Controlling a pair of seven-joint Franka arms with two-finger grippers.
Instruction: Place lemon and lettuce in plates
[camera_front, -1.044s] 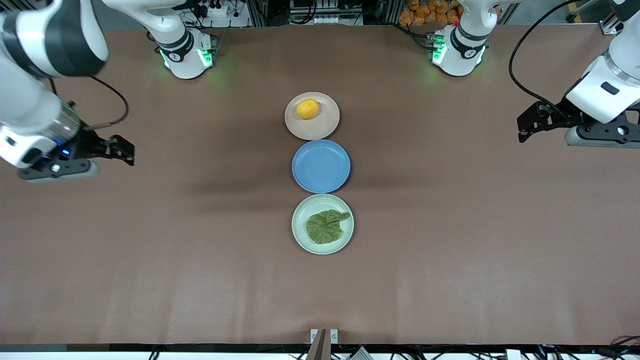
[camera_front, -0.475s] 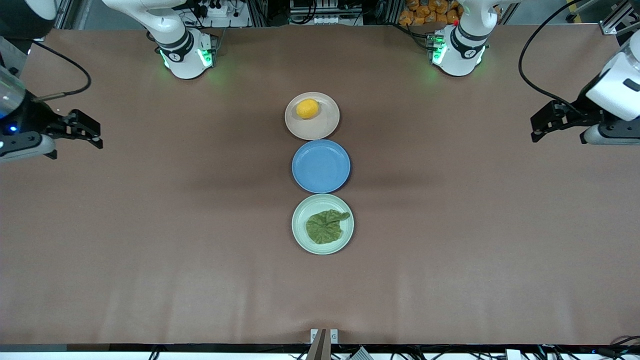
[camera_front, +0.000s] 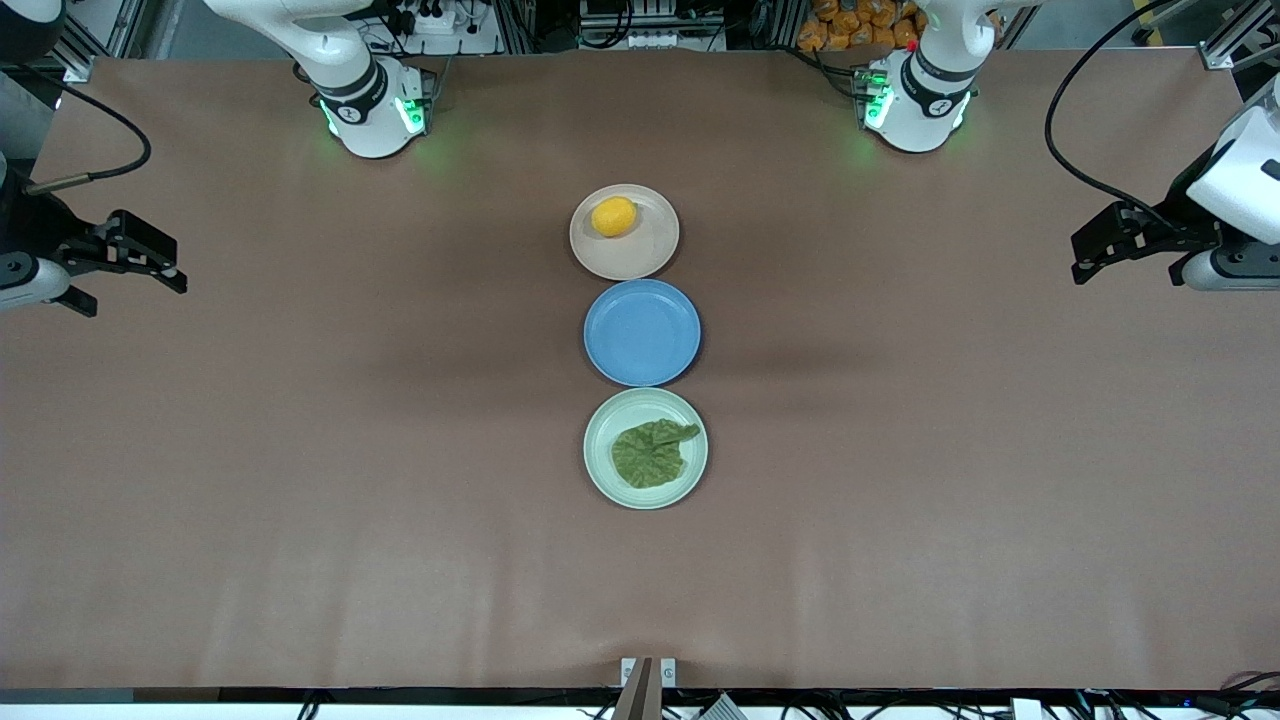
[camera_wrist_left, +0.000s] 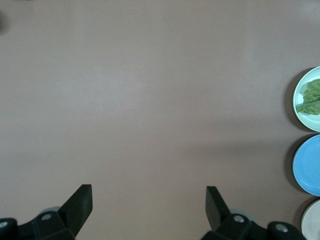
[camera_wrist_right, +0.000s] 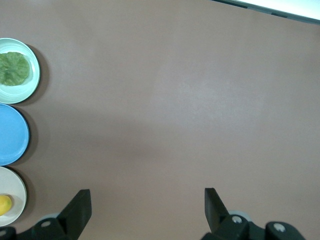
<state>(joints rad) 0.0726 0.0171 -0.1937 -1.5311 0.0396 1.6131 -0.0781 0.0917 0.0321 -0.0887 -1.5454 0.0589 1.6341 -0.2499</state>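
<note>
Brown paper-like surface (camera_front: 300, 480) carried three plates in a column at the centre of the front view. Beige-pink plate (camera_front: 640, 250), uppermost in the column: held the lemon (camera_front: 614, 217), resting toward its upper rim. Blue plate (camera_front: 642, 332), middle: bare. Mint green plate (camera_front: 600, 470), lowest in the column: held the lettuce (camera_front: 652, 453), lying flat within the rim. Right gripper (camera_front: 150, 262): at the middle-left edge of the front view, over bare surface, fingers spread apart and holding nothing; arm waiting. Left gripper (camera_front: 1098, 248): at the middle-right edge of the front view, over bare surface, fingers likewise parted and holding nothing; arm waiting. Both stood well apart from the plates.
</note>
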